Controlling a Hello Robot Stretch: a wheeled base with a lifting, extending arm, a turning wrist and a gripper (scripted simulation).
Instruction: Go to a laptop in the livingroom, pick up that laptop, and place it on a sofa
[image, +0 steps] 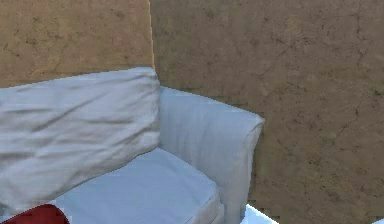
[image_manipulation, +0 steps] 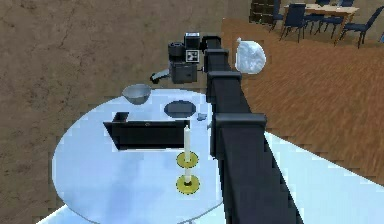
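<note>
pincer (image_manipulation: 165, 70): sitting at the far end of the dark arm (image_manipulation: 240, 140), just left of the two white marker squares (image_manipulation: 185, 62), near the far rim of the round pale table (image_manipulation: 90, 185). whether its fingers are spread or pressed together is not showing, and with tableware lying close by, whether it is holding anything cannot be told. nearest item: a grey bowl (image_manipulation: 135, 93) resting on the table, then a shallow round dish (image_manipulation: 180, 107) lying just beside the arm. laptop (image_manipulation: 150, 135): standing on the table's middle, nearer the camera than the dish, apart from the pincer. it is showing as a dark slab with its lid apparently raised. its long axis is running across the arm side view, roughly crosswise to the arm, and a broad dark face is turning toward the camera. whether that face is screen or lid back cannot be told. handling, by judgement: stiff, flat, fairly heavy for thin fingers, smooth-cased and likely slippery, with lid and hinge being the fragile parts. gripping the base at the middle of a long edge is looking safest for balance. a white candle (image_manipulation: 186, 150) in a yellow holder is standing in front of the laptop and risking a knock. beyond the table, a white lump (image_manipulation: 250, 57) is lying on the brown floor, with dining chairs (image_manipulation: 300, 15) standing well apart. destination: a pale sofa (image: 205, 130) with a cushion (image: 75, 125) is waiting against the brown wall in the forward view, with something red (image: 35, 214) lying on its seat.
</note>
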